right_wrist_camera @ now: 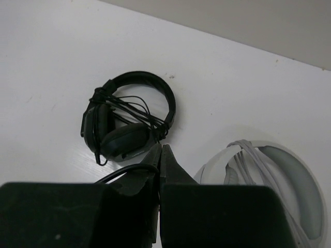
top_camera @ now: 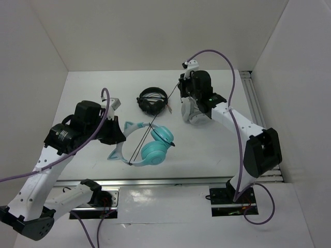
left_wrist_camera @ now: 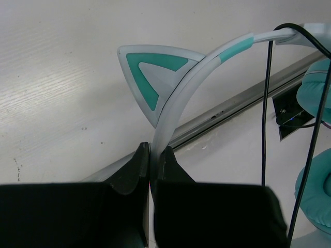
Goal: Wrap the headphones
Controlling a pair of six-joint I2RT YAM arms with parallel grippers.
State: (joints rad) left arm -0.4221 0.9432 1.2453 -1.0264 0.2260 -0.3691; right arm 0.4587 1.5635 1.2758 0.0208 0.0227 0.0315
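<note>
- Teal headphones [top_camera: 155, 149]: held up by my left gripper over the middle of the table, closer to my side than the other two sets. The headband points left and the two round ear cups [left_wrist_camera: 315, 93] point right.
- Table [top_camera: 217, 150]: white top with pale walls on three sides. A metal rail [top_camera: 155, 181] runs along the near edge.
- Left arm [top_camera: 51, 155]: mine, reaching in from the near left corner towards the headband.
- Right arm [top_camera: 243, 129]: mine, stretched to the far right part of the table, with its wrist above the grey-white set.
- Grey-white headphones [right_wrist_camera: 279, 181]: flat on the table just right of my right fingers, with a pale cord laid across them.
- Black headphones [right_wrist_camera: 129, 119]: a smaller set at the far centre, with its own cord wound around it. It lies apart from the teal set.
- Left gripper [left_wrist_camera: 153, 150]: jaws narrow, clamped on the headband, which rises out from between the fingers.
- Right gripper [right_wrist_camera: 160, 150]: jaws pressed together, with the cable running into them from the left.
- Headband [left_wrist_camera: 176, 98]: pale white-blue with a teal stripe. I hold it between its two ears.
- Cat ear [left_wrist_camera: 150, 77]: a pale triangle with a teal inset, upright on the headband just past my left fingers.
- Cable [top_camera: 150, 132]: thin and black, drawn in a straight line from the teal set up to my right wrist.
</note>
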